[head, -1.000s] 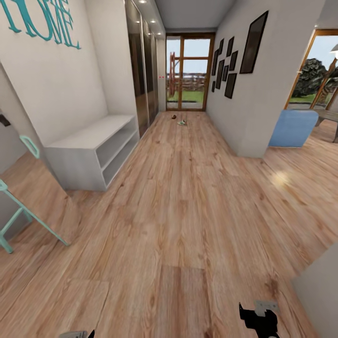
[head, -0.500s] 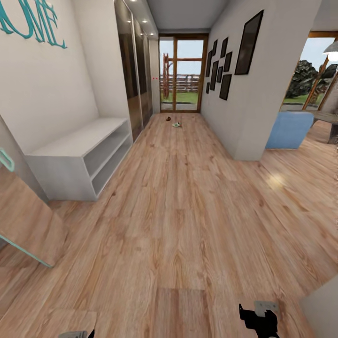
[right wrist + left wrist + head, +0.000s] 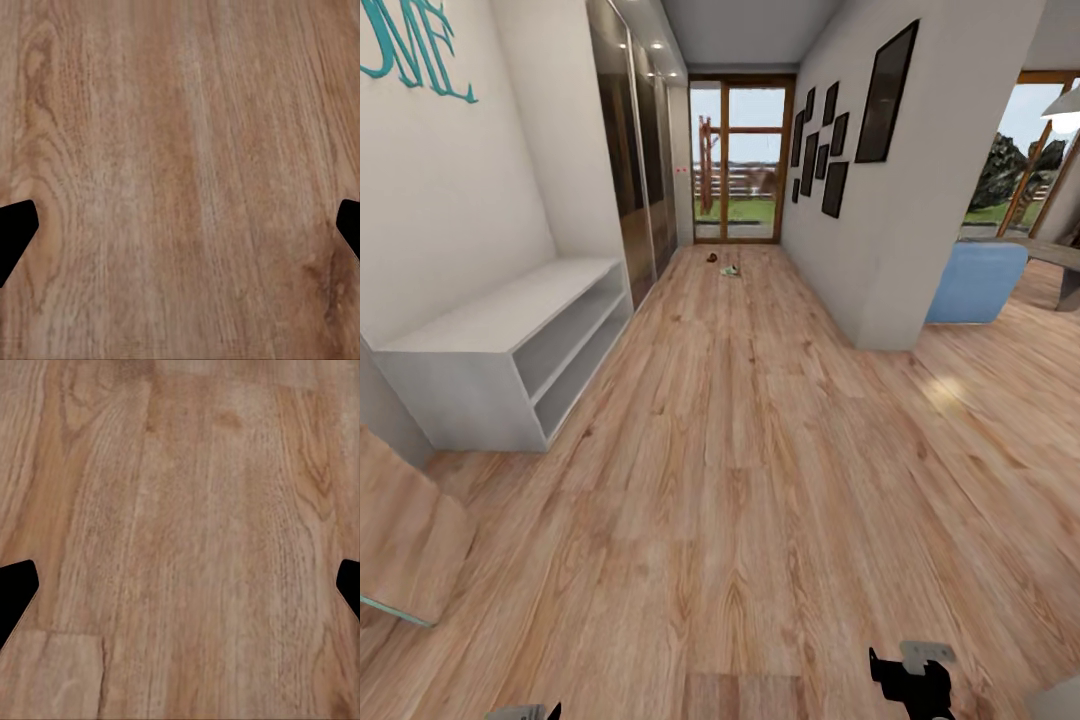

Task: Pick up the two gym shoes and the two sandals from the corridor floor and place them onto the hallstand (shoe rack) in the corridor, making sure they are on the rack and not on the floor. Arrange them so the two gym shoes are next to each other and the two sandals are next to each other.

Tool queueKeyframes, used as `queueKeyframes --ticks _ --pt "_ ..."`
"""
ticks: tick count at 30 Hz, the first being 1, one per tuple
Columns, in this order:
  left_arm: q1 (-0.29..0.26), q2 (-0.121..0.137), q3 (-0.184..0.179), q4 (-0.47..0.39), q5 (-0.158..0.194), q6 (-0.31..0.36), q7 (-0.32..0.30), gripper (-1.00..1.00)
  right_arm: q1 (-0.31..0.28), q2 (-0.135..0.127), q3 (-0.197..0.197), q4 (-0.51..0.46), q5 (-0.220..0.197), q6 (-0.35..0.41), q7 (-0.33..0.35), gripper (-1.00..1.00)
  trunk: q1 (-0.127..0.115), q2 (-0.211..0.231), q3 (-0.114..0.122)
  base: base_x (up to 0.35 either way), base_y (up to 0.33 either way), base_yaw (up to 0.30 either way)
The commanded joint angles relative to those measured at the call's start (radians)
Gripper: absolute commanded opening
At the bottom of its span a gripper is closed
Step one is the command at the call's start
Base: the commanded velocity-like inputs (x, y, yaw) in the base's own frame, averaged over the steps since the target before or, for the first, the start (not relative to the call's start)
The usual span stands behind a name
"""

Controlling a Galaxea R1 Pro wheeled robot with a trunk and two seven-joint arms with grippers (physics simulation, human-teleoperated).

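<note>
Two small shapes, seemingly a gym shoe (image 3: 731, 270) and a sandal (image 3: 711, 258), lay far down the corridor floor (image 3: 740, 450) by the glass door, while both hands (image 3: 180, 585) (image 3: 180, 225) hung spread-open, empty, calling for approach.

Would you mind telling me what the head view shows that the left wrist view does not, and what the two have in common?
Head view alone: the corridor running to a glass door, a white bench rack under teal lettering, dark frames on the opposite wall, a blue seat, and two small items on the far floor, one greenish-white, one dark, too small to identify. Left wrist view alone: the left gripper from close up, fingertips wide apart with nothing between them. Both share the wood-grain plank floor.
</note>
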Motion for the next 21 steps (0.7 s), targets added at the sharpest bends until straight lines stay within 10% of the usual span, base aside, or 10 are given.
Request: queueKeyframes --ticks 1,21 --pt "-0.001 -0.001 0.003 0.001 0.009 0.0 -0.01 1.0 -0.001 0.0 -0.007 0.001 0.011 -0.003 -0.004 1.0 0.0 0.0 -0.001 0.338 0.0 -0.001" --pt "-0.001 -0.001 0.003 0.001 0.008 0.0 -0.01 1.0 -0.001 0.0 -0.007 0.001 0.01 -0.003 -0.004 1.0 0.0 0.0 -0.001 0.338 0.0 0.0"
